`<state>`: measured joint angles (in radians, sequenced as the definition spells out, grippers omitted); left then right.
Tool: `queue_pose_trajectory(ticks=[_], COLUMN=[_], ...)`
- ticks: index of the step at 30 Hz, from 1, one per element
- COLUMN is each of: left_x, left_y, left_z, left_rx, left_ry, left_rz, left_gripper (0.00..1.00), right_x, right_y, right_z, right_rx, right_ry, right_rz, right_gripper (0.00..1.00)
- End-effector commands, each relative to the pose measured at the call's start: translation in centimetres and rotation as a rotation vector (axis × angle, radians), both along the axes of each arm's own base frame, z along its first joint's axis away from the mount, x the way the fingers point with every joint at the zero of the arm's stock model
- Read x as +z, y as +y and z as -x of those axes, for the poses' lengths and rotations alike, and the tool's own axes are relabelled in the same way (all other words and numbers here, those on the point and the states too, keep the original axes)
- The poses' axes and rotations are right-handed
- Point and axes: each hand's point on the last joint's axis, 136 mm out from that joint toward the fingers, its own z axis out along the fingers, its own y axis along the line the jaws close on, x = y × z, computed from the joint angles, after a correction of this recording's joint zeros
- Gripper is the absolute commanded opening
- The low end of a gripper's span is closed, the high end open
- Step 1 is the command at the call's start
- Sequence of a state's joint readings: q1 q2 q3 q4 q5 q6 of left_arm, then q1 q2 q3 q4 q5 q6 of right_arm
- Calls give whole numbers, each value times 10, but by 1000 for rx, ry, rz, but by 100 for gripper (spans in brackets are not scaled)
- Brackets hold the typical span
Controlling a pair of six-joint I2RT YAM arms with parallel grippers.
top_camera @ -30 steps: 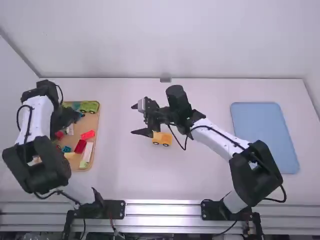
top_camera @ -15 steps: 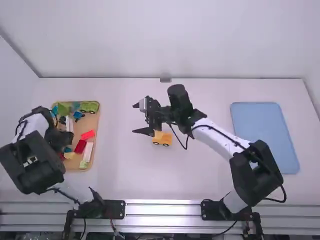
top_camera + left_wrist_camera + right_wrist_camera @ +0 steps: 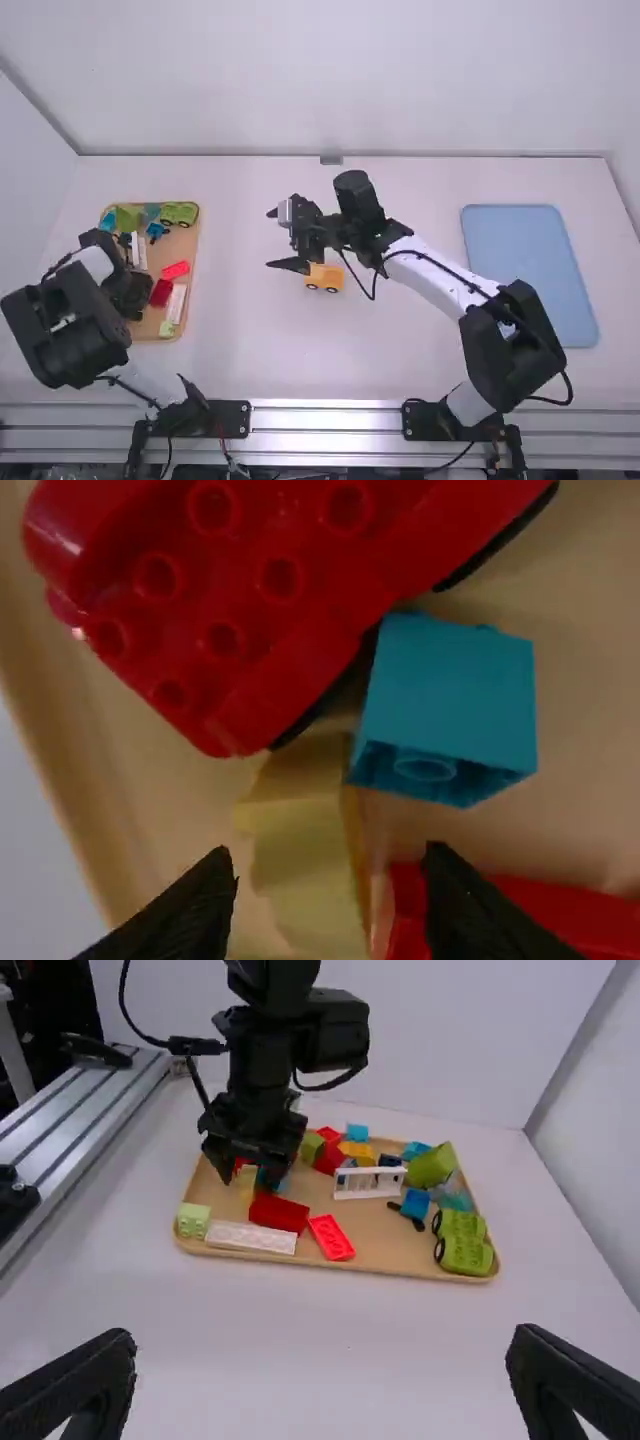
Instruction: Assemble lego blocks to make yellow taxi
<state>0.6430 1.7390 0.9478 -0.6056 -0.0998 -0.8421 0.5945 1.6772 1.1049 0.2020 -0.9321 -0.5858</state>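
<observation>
One tray (image 3: pixel 385 1243), teal block (image 3: pixel 450 685), white fence (image 3: pixel 368 1193) inside

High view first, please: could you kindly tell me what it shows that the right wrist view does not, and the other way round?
The high view shows the blue tray, the yellow wheeled piece on the table and the right arm's white link.

The right wrist view shows a light green block and an orange-yellow block near the wooden tray's far side.

Both show the wooden tray, the white fence, the green wheeled piece and the open right gripper.
</observation>
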Motion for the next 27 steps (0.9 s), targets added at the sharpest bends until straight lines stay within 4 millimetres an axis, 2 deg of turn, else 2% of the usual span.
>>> queue_pose_trajectory(ticks=[1,9,14,17,19,22,23,27], left_x=[-8,-18,-23,-21,-15,12,12,63], left_y=[-9,-8,-7,-6,-4,-1,-1,2], left_z=[4,6,4,-1,-10,-21,-21,-34], left_rx=[-1,51,50,39,-26,-126,-126,-212], left_ry=[1,-24,-44,-63,-89,-111,-111,-226], left_rz=[19,-3,-18,-12,5,-1,-1,-109], left_gripper=[50,49,24,20,20,20,20,19], right_x=[19,19,19,19,19,22,22,29], right_y=[2,2,2,1,-1,-10,-10,-25], right_z=[-2,-2,-2,-3,-6,-30,-30,-53], right_rx=[4,5,5,2,-12,-139,-139,-245], right_ry=[-46,-46,-44,-44,-30,69,69,167], right_rz=[-26,-26,-25,-25,-26,-15,-15,-36], right_gripper=[99,99,99,99,99,99,99,99])
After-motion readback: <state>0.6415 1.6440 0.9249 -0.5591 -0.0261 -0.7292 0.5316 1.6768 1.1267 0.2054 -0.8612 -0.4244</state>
